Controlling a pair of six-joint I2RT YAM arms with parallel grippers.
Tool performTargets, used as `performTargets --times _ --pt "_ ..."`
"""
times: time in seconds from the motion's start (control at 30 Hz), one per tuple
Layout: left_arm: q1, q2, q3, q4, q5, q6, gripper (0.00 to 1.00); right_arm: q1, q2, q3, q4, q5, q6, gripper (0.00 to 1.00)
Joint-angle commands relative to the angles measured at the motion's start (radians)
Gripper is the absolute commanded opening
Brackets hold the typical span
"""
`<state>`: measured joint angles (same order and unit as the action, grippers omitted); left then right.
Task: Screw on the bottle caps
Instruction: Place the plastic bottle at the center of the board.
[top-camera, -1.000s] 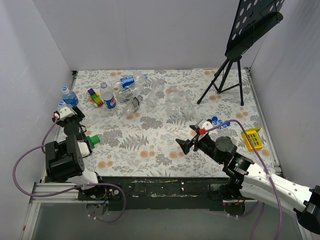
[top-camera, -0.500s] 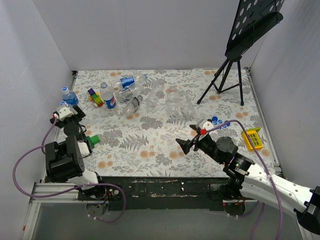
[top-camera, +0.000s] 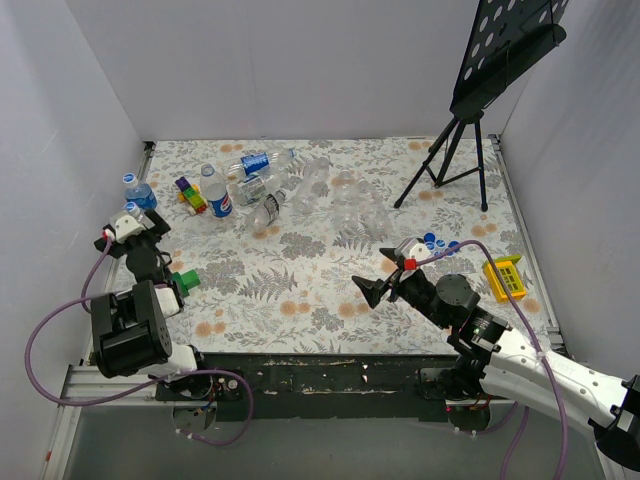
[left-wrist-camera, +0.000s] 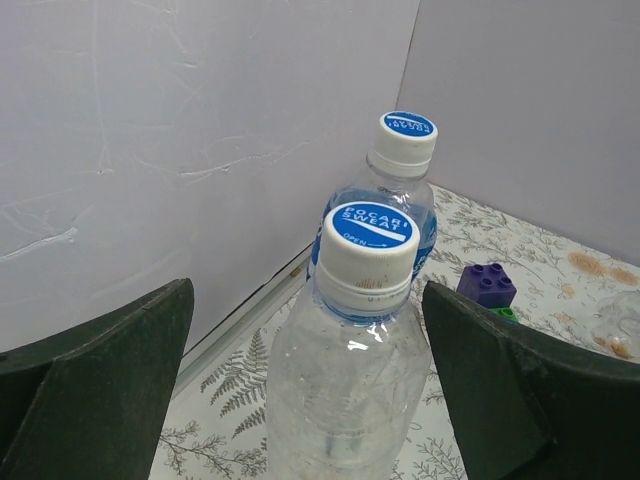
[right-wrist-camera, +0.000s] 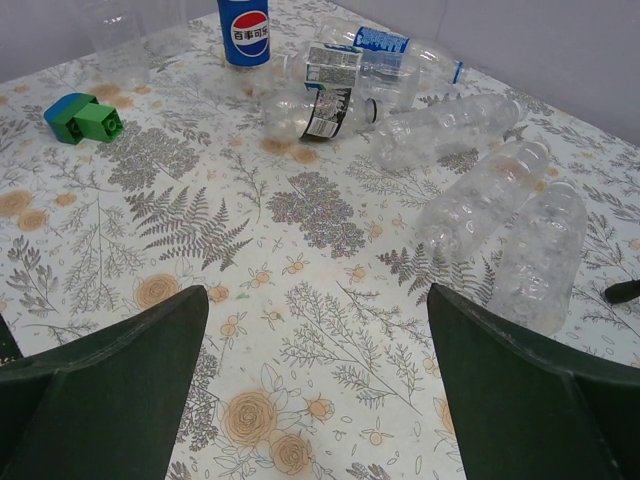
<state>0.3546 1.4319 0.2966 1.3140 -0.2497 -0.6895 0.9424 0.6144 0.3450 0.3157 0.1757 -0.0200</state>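
Two capped bottles stand upright by the left wall. The near bottle (left-wrist-camera: 345, 380), clear with a blue-and-white cap (left-wrist-camera: 368, 238), stands between the jaws of my left gripper (left-wrist-camera: 308, 292), which is open, its fingers clear of the bottle on both sides. The far bottle (left-wrist-camera: 392, 190) stands just behind it, also capped (top-camera: 130, 179). My right gripper (right-wrist-camera: 318, 290) hangs open and empty over bare table (top-camera: 372, 290). Uncapped clear bottles (right-wrist-camera: 480, 195) lie in a heap (top-camera: 320, 190). Loose blue caps (top-camera: 433, 241) lie behind the right arm.
An upright Pepsi-labelled bottle (top-camera: 219, 196) stands at the back left beside coloured blocks (top-camera: 189, 192). A green block (top-camera: 185, 279) lies near the left arm, a yellow basket (top-camera: 503, 277) at the right. A black tripod music stand (top-camera: 452, 150) fills the back right corner.
My left gripper has opened wide, letting go of the near capped bottle, which stays upright. The right arm has not moved.
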Motion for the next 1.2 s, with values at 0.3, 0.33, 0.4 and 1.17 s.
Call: performTargets --times 0.3,0.33,0.4,1.17 --pt "0.006 -0.22 -0.036 -0.205 -0.071 -0.071 0.98 -0.004 -0.05 -0.005 0.048 -0.008 -0.003 0.98" --pt "0.006 -0.247 -0.04 -0.223 -0.074 -0.079 0.98 -0.004 -0.054 -0.005 0.046 -0.008 -0.001 0.98" --pt "0.006 -0.289 -0.05 -0.258 -0.082 -0.088 0.98 -0.004 -0.061 -0.005 0.043 -0.008 0.002 0.98" --pt "-0.207 -0.974 0.056 -1.068 -0.333 -0.021 0.98 -0.002 -0.01 0.133 -0.158 0.065 0.077 0.98"
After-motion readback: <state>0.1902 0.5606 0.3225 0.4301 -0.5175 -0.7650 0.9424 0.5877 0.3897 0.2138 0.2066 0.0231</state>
